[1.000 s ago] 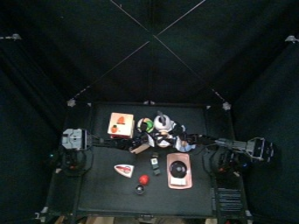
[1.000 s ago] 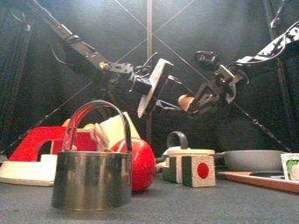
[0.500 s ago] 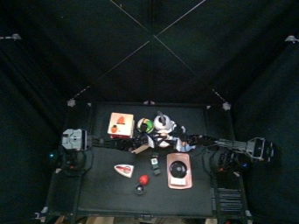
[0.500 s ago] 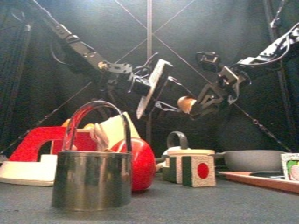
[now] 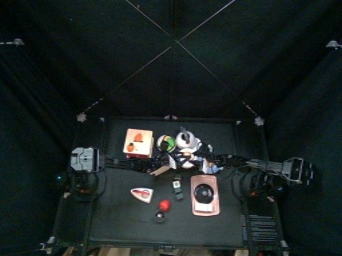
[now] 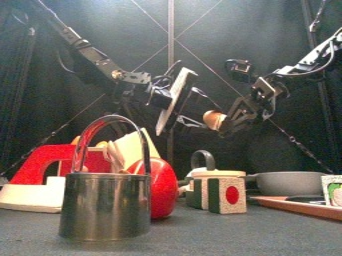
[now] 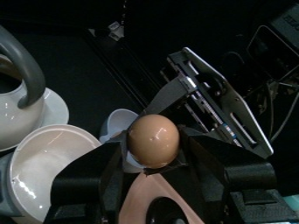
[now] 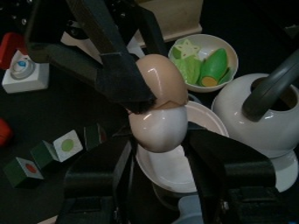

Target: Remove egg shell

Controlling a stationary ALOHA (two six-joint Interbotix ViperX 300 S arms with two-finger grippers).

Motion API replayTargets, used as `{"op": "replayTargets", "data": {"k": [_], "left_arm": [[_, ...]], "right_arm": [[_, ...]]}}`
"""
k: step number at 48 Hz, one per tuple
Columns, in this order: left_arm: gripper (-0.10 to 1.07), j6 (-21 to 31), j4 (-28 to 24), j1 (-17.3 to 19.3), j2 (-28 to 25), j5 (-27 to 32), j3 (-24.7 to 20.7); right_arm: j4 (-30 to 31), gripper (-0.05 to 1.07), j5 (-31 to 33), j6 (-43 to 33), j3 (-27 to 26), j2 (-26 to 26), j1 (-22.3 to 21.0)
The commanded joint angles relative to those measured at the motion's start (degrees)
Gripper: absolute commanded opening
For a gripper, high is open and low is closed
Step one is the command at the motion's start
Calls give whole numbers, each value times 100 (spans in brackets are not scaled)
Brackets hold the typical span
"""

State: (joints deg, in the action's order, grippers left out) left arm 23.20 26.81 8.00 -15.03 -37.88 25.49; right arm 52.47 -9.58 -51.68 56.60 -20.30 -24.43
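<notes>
An egg hangs in the air between my two grippers, above the middle of the table. Its brown shell half (image 8: 163, 80) sits in the left gripper (image 7: 152, 156), which is shut on it; the shell also shows in the left wrist view (image 7: 152, 138). The white egg half (image 8: 156, 128) sits in the right gripper (image 8: 163, 147), which is shut on it. The two halves touch. In the front view the egg (image 6: 214, 119) is between the left gripper (image 6: 195, 110) and the right gripper (image 6: 233, 117). A white bowl (image 8: 177, 173) lies below the egg.
A white pot (image 8: 264, 110) and a bowl of green vegetables (image 8: 205, 59) stand beside the white bowl. Nearer the front edge are a metal pot (image 6: 104, 203), a red apple (image 6: 162, 188), picture cubes (image 6: 222, 192), a grey pan (image 6: 289, 182) and a pink tray (image 5: 205, 195).
The right gripper has hardly moved in the front view. The egg stays held between both grippers.
</notes>
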Motion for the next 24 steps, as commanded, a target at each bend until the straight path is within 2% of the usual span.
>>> {"op": "replayTargets", "data": {"k": [1, 24], "left_arm": [[59, -18, -18, 18, 220, -26, -53], [59, -18, -18, 26, 220, -26, -35]], "right_arm": [[0, 70, 35, -9, -35, -114, -9], [-26, 70, 185, -18, 149, -404, -9]]}}
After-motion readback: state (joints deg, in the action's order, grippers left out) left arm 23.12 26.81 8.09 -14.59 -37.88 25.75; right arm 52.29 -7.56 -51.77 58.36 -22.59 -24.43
